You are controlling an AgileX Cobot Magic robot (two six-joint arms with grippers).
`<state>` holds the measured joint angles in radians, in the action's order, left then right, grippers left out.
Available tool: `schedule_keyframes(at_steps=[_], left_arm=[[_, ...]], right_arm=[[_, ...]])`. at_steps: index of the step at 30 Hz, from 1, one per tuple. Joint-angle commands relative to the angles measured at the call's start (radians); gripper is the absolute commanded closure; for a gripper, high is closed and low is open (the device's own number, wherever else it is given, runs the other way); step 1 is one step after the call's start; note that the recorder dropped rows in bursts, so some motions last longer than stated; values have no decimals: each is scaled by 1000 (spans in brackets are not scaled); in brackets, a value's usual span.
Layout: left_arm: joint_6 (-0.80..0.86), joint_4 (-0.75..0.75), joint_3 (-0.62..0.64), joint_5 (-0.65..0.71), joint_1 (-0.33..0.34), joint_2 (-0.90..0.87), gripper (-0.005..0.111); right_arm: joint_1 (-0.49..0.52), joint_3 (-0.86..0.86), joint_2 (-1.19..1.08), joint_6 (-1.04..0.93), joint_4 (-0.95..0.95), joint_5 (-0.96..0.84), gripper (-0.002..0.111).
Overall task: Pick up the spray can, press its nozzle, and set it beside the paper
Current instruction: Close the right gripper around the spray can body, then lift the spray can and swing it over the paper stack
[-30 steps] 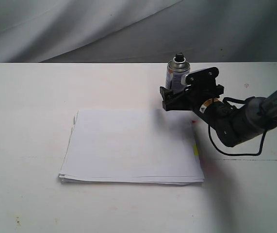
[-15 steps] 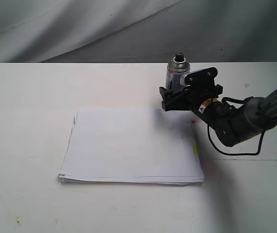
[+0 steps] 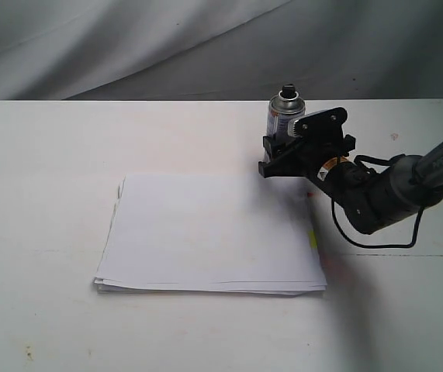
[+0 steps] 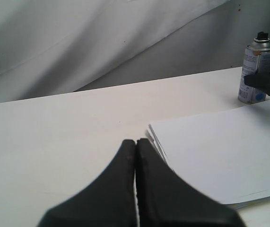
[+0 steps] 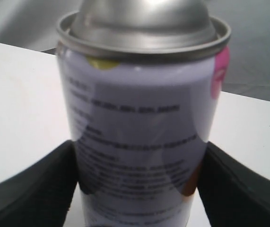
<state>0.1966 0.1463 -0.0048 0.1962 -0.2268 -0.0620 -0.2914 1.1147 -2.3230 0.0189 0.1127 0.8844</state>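
Observation:
The spray can [image 3: 282, 118] stands upright on the white table just beyond the far right corner of the paper [image 3: 213, 232], its black nozzle [image 3: 287, 89] on top. My right gripper [image 3: 287, 145] reaches in from the right at the can's lower body. In the right wrist view its black fingers [image 5: 40, 184] press both sides of the spray can [image 5: 139, 118]; the nozzle is cut off there. My left gripper [image 4: 135, 143] is shut and empty, hovering short of the paper's [image 4: 220, 151] near corner, with the spray can [image 4: 254, 71] far off.
A grey cloth backdrop [image 3: 205, 46] hangs behind the table's far edge. The right arm's black cable [image 3: 376, 244] loops down onto the table right of the paper. Yellow and red tabs [image 3: 313, 239] stick out of the stack's right side.
My right gripper's fingers have closed in from wide open until they touch the can's sides. The can, the paper and the left gripper have stayed put.

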Motion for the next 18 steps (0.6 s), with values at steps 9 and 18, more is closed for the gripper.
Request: schedule_keyframes(at_steps=[9,18], left_arm=[[-7,0,5,-12,-5,3,107],[-4,0,5,-12,-5,3,107]], right_arm=[[1,3,258,-33,42,-367,108],[-13,-83,646,-33,74,-654,108]])
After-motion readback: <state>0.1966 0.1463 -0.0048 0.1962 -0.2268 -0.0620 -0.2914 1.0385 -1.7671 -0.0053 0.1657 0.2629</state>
